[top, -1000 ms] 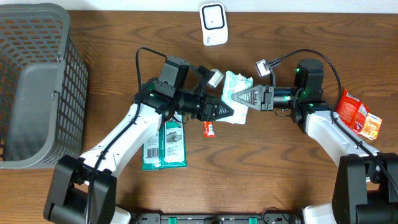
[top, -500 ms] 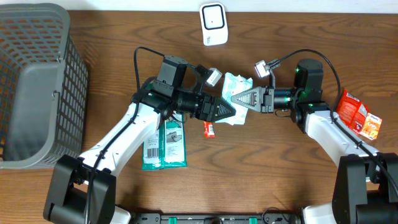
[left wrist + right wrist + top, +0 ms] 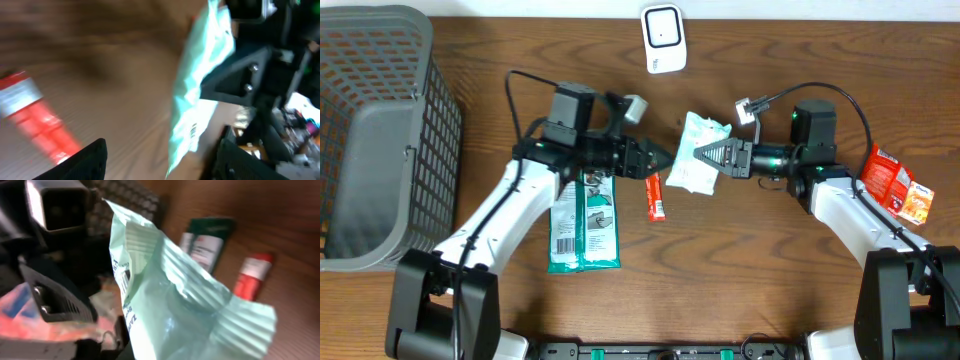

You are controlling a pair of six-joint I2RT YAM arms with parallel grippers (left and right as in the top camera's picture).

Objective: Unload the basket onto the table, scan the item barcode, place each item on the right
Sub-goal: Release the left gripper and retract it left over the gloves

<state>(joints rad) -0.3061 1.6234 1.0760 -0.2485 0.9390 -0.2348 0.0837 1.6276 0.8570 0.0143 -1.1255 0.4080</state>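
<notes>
**Op:** Where's the item, and who's holding it?

**Eng:** The right claw (image 3: pixel 702 157) has it. It's clamped tight on the mint pouch (image 3: pixel 692 178), which is up off the surface (image 3: pixel 770 280) and sticks out past the tips. The left claw (image 3: pixel 663 160) is spread wide with nothing in it. Its fingers (image 3: pixel 92 160) frame open air, and the pouch's edge is just ahead of them. I see no contact.

**Op:** Which way does the pouch run?

**Eng:** Its long axis lies crosswise to the right claw's pointing line, slightly tilted (think of a flag hung off the tips). The scanner (image 3: pixel 662 30) sits well off to the side of that line, on the side away from the robot. It's about as far from one claw as from the other.

**Op:** So which arm do I move?

**Eng:** You drive the right arm, since it's the one gripping. My read is that you swing that claw sideways toward the scanner, then roll the wrist until the printed face looks at its window. There's a dark print (image 3: pixel 192 132) on the face turned toward the left claw. It may be the barcode, but it's too blurred to call.

**Op:** Anything in the way?

**Eng:** Keep the left claw out of the sweep. The red tube (image 3: pixel 656 197) lies flat just under its tips, robot side, and isn't in play.
</notes>
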